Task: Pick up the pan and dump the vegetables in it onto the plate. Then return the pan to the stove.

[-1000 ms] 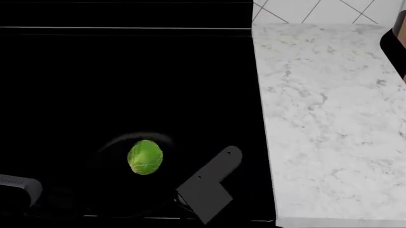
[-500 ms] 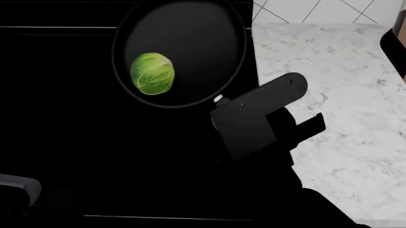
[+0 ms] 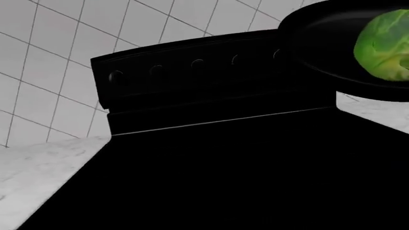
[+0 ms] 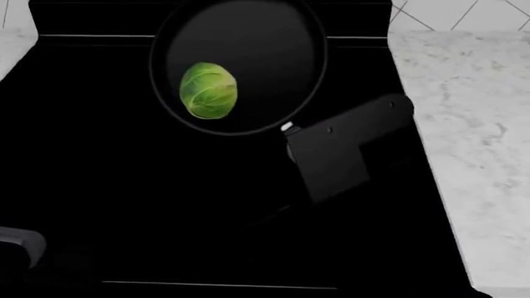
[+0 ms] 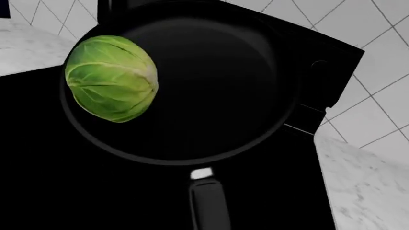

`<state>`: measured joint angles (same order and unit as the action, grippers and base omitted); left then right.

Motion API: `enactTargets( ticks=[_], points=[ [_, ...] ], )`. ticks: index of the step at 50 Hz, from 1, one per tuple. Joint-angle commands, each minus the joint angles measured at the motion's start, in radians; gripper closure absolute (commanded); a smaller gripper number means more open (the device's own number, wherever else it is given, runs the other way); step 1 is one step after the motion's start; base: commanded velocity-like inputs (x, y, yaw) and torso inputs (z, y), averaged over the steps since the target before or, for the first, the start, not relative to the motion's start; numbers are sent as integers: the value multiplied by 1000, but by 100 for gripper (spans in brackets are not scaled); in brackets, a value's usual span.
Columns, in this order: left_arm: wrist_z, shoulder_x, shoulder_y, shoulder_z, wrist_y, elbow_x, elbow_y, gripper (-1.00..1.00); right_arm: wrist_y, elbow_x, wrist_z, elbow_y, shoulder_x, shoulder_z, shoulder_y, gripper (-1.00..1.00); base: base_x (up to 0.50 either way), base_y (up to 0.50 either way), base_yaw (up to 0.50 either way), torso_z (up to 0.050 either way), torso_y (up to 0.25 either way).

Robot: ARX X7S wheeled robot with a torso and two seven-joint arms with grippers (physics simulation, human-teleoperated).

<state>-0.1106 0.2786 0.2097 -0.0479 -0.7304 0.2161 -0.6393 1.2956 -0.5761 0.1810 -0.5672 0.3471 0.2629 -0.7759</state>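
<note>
Above the black stove [image 4: 124,205], the pan [image 4: 265,56] hangs in the air, the right gripper [image 4: 319,155] clamped on its handle [image 5: 210,203]. Left of centre inside it sits the brussels sprout [image 4: 208,90]. Low at the near left, the left gripper [image 4: 18,245] barely shows, jaws impossible to read.

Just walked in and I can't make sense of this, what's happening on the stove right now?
The robot's right gripper holds the pan by its handle, lifted above the stove. One green sprout sits in the pan. The marble counter lies to the right. No plate is in view, so nothing has been dumped.
</note>
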Motion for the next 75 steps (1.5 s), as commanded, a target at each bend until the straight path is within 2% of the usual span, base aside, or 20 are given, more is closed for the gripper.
enactTargets(
  ticks=[1, 22, 44, 75],
  points=[
    [15, -10, 4, 31, -15, -12, -25, -100, -1, 108, -226, -20, -26, -34, -31, 100, 0, 500, 0, 0, 0],
    [9, 2, 7, 40, -25, 5, -45, -100, 12, 121, -197, -20, -25, 11, -62, 100, 0, 500, 0, 0, 2],
    [-4, 28, -14, 77, -75, 35, -144, -100, 8, 116, -185, -10, -36, 27, -81, 100, 0, 500, 0, 1, 2],
    [-6, 38, -45, 70, -28, 40, -119, -100, -60, 147, -182, 86, -40, 118, -107, 100, 0, 500, 0, 0, 2]
  ],
)
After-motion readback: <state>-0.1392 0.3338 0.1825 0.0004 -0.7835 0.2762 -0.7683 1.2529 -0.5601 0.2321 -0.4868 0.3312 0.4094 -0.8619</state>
